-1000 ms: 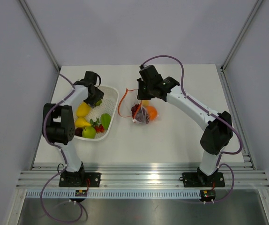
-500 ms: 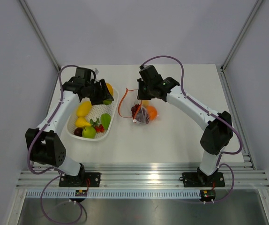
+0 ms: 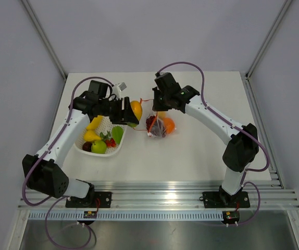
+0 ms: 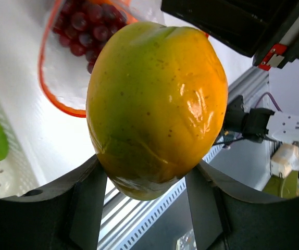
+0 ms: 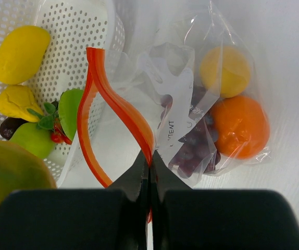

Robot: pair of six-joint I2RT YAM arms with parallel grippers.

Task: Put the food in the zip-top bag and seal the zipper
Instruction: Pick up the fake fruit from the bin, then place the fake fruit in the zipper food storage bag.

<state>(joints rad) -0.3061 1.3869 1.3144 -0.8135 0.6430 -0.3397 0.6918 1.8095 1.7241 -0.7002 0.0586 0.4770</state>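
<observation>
Nearest: white basket (image 3: 119,149) on the left half of the desk (image 3: 201,151). It holds a green apple (image 3: 99,147), a lemon (image 3: 92,123) and a few other small pieces.

Next: zip-top bag (image 3: 159,131) lies mid-desk, just right of the basket. Can't tell if they touch. Inside it: grapes (image 3: 152,124), an orange (image 3: 168,124) and a round yellow fruit (image 5: 225,70) on the far side.

Left end effector (image 4: 145,174) is about half open, both fingers (image 4: 89,203) clamped on a yellow-orange mango (image 4: 157,99). The mango is in the air, between the basket's far right rim and the bag mouth, not inside the bag. Left wrist view shows the open mouth and the grapes just beyond the mango.

Zipper (image 5: 119,112) is unsealed, its red-orange strip bowed into an open loop facing the basket.

Farthest: right end effector (image 5: 149,162) is fully closed, pinching one side of the zipper strip and holding that mouth edge up off the desk.
</observation>
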